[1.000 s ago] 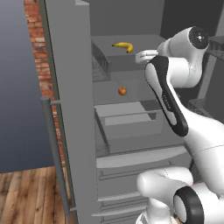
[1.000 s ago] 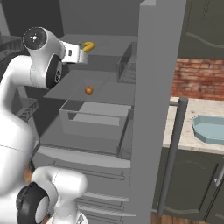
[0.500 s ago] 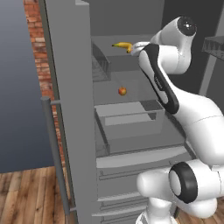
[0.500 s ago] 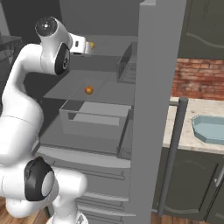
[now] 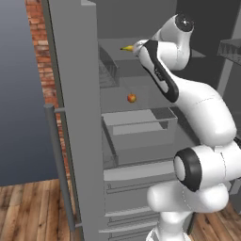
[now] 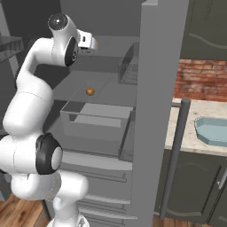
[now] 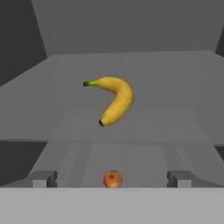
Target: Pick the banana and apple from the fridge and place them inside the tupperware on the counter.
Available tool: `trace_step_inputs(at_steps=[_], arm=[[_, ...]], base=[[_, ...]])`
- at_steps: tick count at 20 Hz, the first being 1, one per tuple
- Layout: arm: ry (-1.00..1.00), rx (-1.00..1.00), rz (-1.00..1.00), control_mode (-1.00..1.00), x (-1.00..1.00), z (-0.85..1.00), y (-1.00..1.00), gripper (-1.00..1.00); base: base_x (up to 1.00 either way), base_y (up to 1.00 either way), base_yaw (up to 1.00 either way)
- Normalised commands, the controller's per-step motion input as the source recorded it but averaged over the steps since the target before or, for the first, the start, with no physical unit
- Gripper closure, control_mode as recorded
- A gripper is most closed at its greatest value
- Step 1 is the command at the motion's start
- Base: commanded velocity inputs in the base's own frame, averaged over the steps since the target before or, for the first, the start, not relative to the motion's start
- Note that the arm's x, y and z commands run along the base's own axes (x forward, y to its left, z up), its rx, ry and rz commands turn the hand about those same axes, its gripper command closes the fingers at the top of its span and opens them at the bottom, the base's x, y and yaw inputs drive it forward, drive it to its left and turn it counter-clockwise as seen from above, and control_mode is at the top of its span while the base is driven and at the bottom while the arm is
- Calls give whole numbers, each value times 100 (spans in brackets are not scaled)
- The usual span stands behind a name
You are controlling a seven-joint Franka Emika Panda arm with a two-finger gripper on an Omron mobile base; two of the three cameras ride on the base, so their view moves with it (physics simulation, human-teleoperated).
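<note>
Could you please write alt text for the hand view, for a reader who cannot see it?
A yellow banana lies on a grey fridge shelf straight ahead of the open gripper, whose two dark fingertips stand wide apart at the bottom. A small red-orange apple shows low down between them, on a lower shelf.

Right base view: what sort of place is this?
Most likely a home kitchen: an open grey fridge holding an apple, beside a speckled counter with a light-blue tupperware against a red brick wall.
</note>
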Motion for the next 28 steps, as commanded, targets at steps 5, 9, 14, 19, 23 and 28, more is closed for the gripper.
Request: trace_step_inputs(at_steps=[5,9,14,19,23,28], arm=[[5,-1,-1,-100,67,-8,1,-100],[11,-2,-5,-100,64,-12,0,-100],[8,-2,-4,-100,69,-8,2,-100],[3,-2,-4,-100,67,-12,2,-100],[0,-3,-3,-100,53,-30,0,100],[0,0,0,-100,-3,-4,0,100]], base=[[0,0,0],[0,0,0],[0,0,0],[0,0,0],[0,0,0],[0,0,0]])
